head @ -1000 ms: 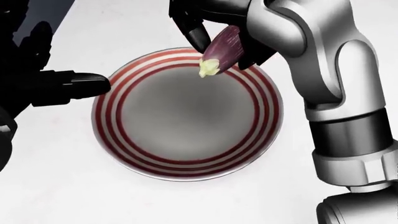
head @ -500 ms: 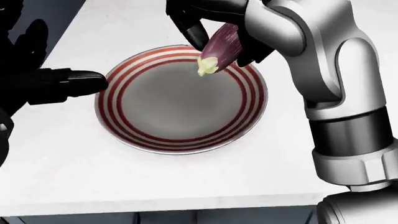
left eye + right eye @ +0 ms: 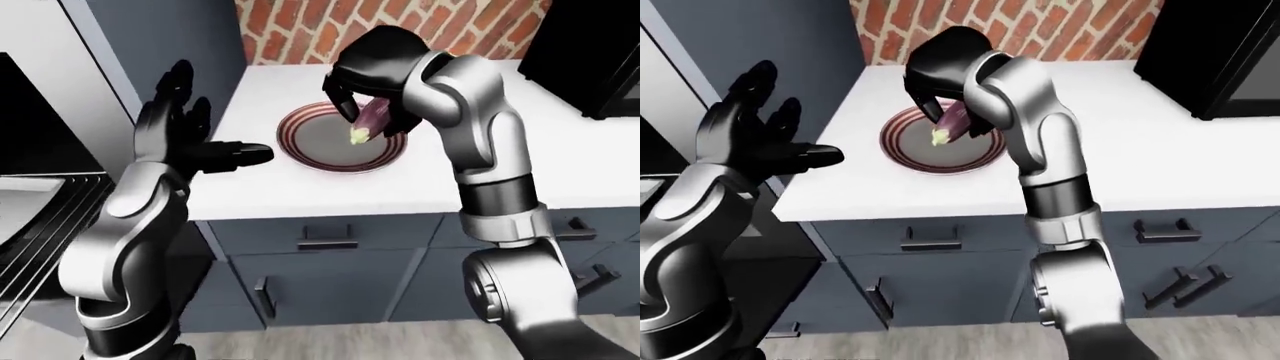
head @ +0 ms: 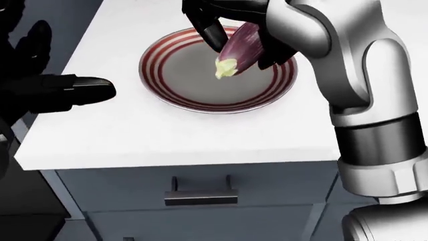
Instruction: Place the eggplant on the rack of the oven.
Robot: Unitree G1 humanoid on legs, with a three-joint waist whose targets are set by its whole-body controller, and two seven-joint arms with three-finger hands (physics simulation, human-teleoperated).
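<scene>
My right hand (image 4: 231, 30) is shut on the purple eggplant (image 4: 235, 50) and holds it, pale stem end down, above the red-striped plate (image 4: 167, 83) on the white counter (image 4: 134, 130). My left hand (image 4: 50, 90) is open and empty at the left edge of the counter, fingers spread, one finger pointing toward the plate. In the left-eye view the oven rack (image 3: 45, 225) shows at the lower left, inside the open oven (image 3: 30, 127).
Grey drawers with bar handles (image 4: 200, 193) sit below the counter. A tall grey cabinet (image 3: 165, 37) stands left of the counter, a brick wall (image 3: 290, 30) behind it. A black appliance (image 3: 590, 52) stands at the counter's right end.
The camera has pulled away from the counter: the plate has shifted up in the head view and the drawers now show. The eggplant stays in my right hand, above the plate.
</scene>
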